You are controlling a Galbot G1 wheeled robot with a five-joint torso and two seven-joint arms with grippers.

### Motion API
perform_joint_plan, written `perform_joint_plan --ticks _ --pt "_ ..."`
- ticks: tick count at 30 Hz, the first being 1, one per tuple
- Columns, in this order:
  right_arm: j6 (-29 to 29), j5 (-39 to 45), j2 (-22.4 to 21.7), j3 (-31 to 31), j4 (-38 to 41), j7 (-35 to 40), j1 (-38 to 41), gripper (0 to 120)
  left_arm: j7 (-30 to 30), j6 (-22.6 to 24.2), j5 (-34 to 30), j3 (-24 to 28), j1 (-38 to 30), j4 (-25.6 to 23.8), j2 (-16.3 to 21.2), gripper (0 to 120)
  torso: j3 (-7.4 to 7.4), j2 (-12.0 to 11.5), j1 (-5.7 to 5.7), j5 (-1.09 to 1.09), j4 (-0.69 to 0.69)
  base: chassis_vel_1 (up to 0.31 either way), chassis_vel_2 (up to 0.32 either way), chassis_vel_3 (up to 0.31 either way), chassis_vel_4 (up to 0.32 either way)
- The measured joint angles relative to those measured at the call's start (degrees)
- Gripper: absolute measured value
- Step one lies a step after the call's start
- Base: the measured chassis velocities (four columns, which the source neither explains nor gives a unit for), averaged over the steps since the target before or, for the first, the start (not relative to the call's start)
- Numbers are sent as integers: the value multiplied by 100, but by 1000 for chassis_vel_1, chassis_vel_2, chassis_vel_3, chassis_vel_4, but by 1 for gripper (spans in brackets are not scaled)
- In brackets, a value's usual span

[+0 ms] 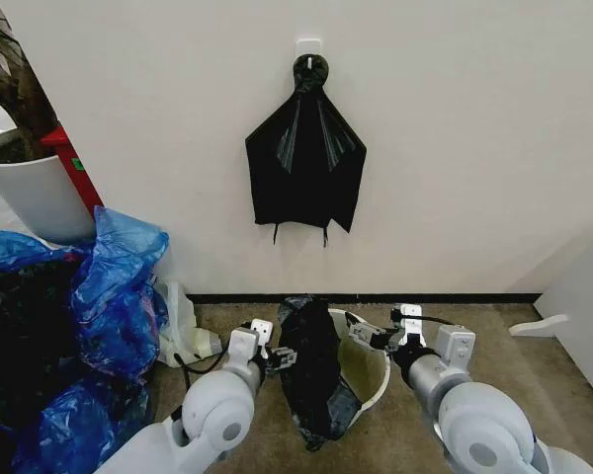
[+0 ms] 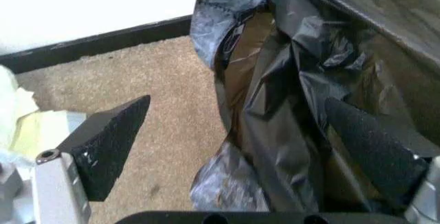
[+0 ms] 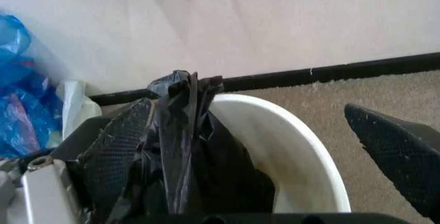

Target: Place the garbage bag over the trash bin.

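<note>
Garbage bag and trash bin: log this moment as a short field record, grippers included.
garbage bag: draped over the left part of the trash bin's rim, hanging down outside
trash bin: on the carpet by the wall, right side uncovered
left gripper: open, at the bag's left side
right gripper: open, one finger against bunched bag plastic at the rim
bag coverage: partial, not spread around the rim
</note>
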Motion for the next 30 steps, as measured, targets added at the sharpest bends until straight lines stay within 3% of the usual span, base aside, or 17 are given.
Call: perform_joint_plan --ticks 17,30 --pt "6 185 48 283 -74 31 -30 100 20 -13 -51 637 -510 715 -315 100 0 1 0 0 0 0 0 0 0" --pt "5 197 159 300 -139 57 -53 100 32 -31 -28 659 -635 1133 -412 100 -1 1 0 -1 0 0 0 0 0"
